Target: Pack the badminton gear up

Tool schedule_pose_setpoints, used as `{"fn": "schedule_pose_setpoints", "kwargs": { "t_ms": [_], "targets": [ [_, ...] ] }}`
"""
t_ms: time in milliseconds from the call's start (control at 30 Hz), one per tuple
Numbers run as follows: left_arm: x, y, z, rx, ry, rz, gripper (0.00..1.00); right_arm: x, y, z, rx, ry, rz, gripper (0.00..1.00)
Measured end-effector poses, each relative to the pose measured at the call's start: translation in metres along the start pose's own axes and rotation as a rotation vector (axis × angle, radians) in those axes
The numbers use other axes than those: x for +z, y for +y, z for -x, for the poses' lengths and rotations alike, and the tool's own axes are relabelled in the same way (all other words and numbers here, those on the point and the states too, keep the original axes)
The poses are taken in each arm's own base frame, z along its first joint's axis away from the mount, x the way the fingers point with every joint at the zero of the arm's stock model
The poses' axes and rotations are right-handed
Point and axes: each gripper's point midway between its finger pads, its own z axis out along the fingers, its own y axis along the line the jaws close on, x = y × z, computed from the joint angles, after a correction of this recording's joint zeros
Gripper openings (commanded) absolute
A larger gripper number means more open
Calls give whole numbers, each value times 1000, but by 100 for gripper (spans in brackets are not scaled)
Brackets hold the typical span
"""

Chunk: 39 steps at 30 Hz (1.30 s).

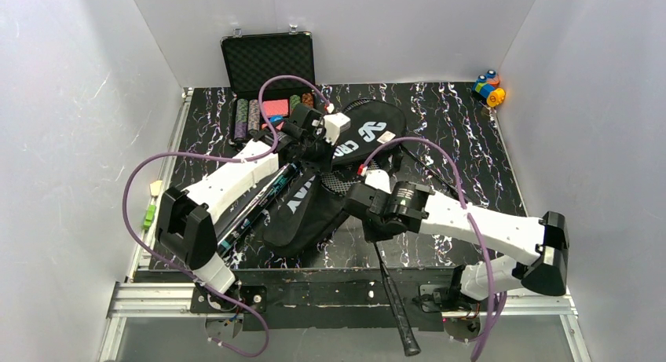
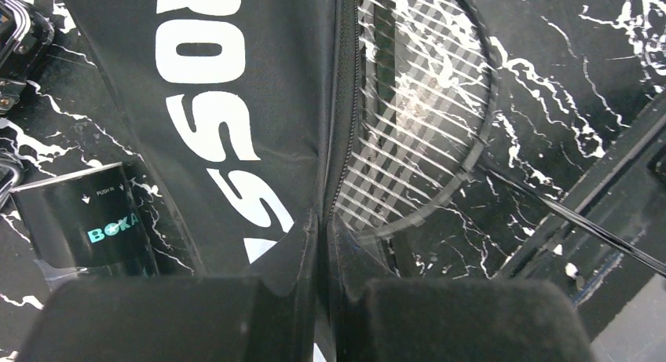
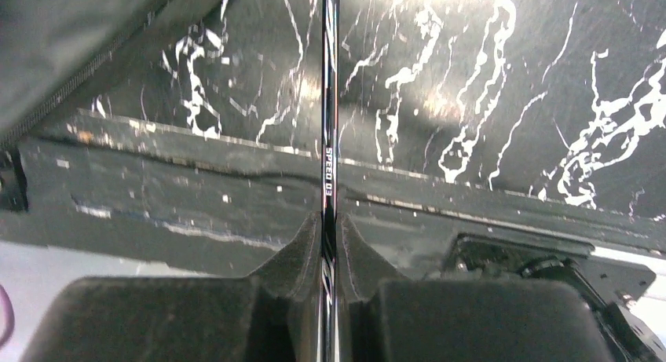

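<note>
Nearest to me, my left gripper (image 2: pixel 323 256): pads pressed together on a fold of the bag (image 2: pixel 220 103), right at the zipper edge. The lettering is cut off at the top, so I read only ROSS. Just right of the zipper a racket (image 2: pixel 424 118) shows its strung head. Its near end slips under the bag's edge, and I can't tell how far in it sits. Left of the bag, touching it or just beside it, is the end of the tube (image 2: pixel 78 221) with teal print. The rest of it is out of this view.

Over to my right gripper (image 3: pixel 330 248): narrow, clamped on a thin shaft (image 3: pixel 331 103) that runs straight out between the pads, above the table (image 3: pixel 510 79) and its near edge. Small white print on it reads SPEED 03.

From above, that shaft reaches back past the table edge to its handle (image 1: pixel 404 330), hanging out between my two bases. Its far end disappears behind my right wrist, so I can't say whether it belongs to the head by the zipper. The bag lies mid-table under both wrists. The tube lies along beside my left arm, mostly in view. At the back stands an open chip case (image 1: pixel 267 60), with toy blocks (image 1: pixel 488 87) in the far right corner, well apart.
</note>
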Motion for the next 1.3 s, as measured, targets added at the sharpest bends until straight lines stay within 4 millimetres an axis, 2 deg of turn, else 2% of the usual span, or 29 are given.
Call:
{"fn": "schedule_pose_setpoints", "kwargs": {
  "t_ms": [200, 333, 567, 833, 933, 1167, 1300],
  "targets": [
    [-13, -14, 4, 3, -27, -60, 0, 38, -14, 29, 107, -30, -54, 1],
    [-20, -21, -2, 8, -32, -91, 0, 60, -20, 51, 160, -44, -82, 1],
    [-23, -29, -17, 17, -11, -133, 0, 96, -12, 76, 165, -29, -98, 1],
    [-24, -44, -38, 35, 24, -223, 0, 110, -12, 115, 229, -86, -52, 1],
    [-28, -46, -43, 35, 12, -241, 0, 111, -10, 121, 247, -97, -31, 1],
    [-30, -45, -37, 36, -18, -256, 0, 117, 2, 137, 332, -129, 38, 1],
    [-30, -42, -35, 42, -30, -251, 0, 131, 3, 142, 408, -96, 61, 1]
  ]
}}
